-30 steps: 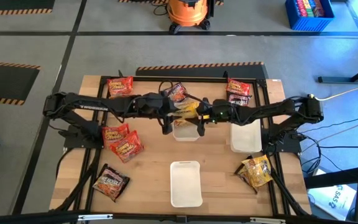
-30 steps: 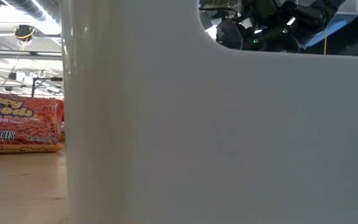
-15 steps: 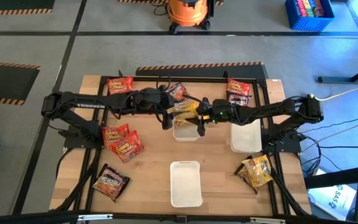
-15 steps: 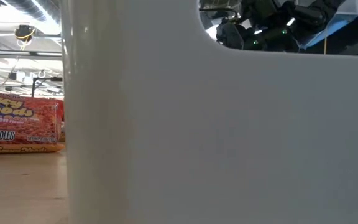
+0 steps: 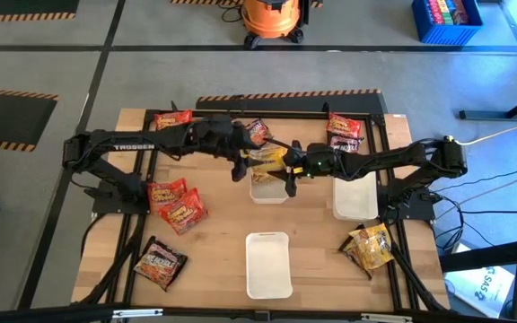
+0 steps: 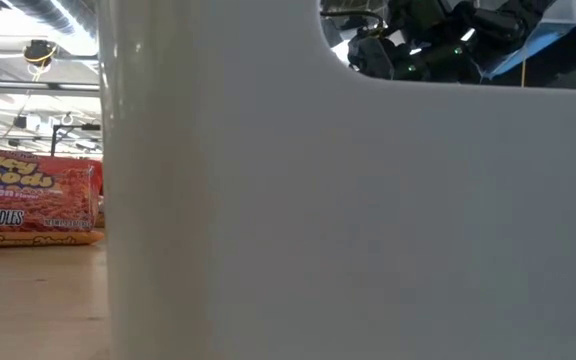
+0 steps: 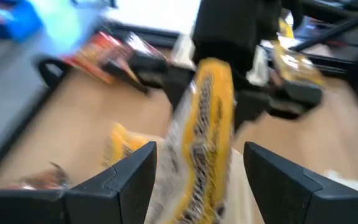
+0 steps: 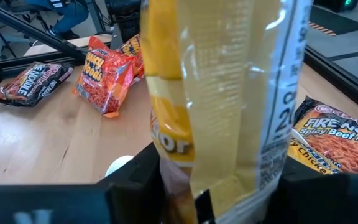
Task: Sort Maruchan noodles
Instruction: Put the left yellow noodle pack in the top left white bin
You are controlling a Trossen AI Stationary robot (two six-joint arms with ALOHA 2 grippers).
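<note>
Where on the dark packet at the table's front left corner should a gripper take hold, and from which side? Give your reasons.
Probably from straight above, pinching across one crimped short end of the dark packet. It lies flat and skewed on the table, apart from the other packets, so no side approach gets under it; the fingers should turn to match its tilt. The flat end seam looks thinner and easier to pinch than the bulging middle.

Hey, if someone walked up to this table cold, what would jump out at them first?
The two dark arms meeting mid-table over a white tray, with a yellow noodle packet between them. The right gripper is shut on it; the left gripper stands open beside it. Red packets lie scattered on the left.
</note>
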